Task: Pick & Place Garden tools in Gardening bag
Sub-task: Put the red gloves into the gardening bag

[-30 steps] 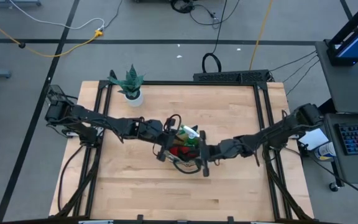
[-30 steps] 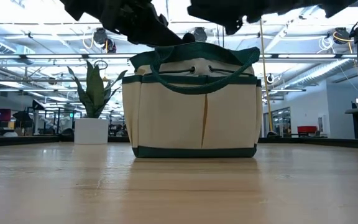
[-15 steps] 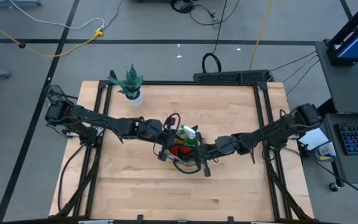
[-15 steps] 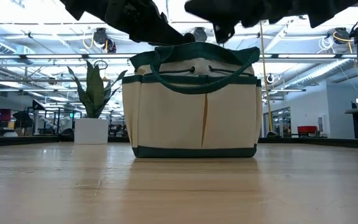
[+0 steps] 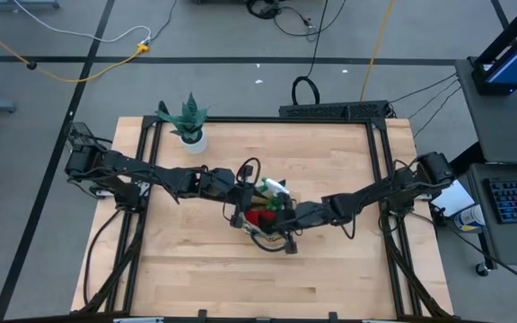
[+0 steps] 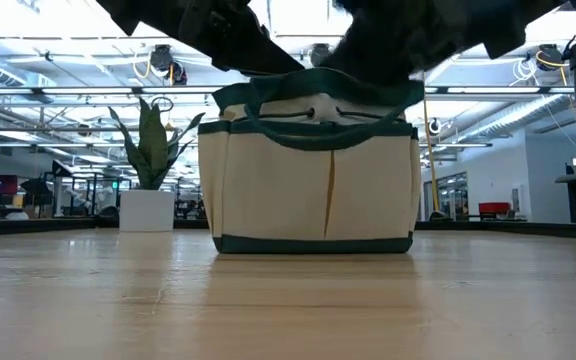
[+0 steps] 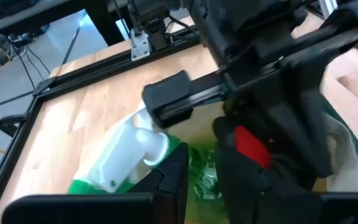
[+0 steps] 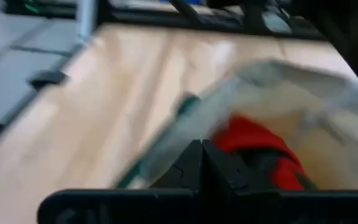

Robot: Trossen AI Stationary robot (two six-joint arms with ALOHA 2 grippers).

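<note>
Since the earlier frame the right end effector (image 5: 287, 228) has been brought in over the gardening bag (image 6: 313, 170), mid-counter, and fully shut on nothing visible, while the left end effector (image 5: 238, 205), part-open, is held at the bag's rim, so the bag could be snagged and tipped.

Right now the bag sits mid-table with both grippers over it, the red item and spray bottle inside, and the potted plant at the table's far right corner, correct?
Not quite: the potted plant stands at the far left corner, as the high view shows. The rest holds: the bag sits mid-table, left gripper and right gripper over it, red item and spray bottle inside.
</note>
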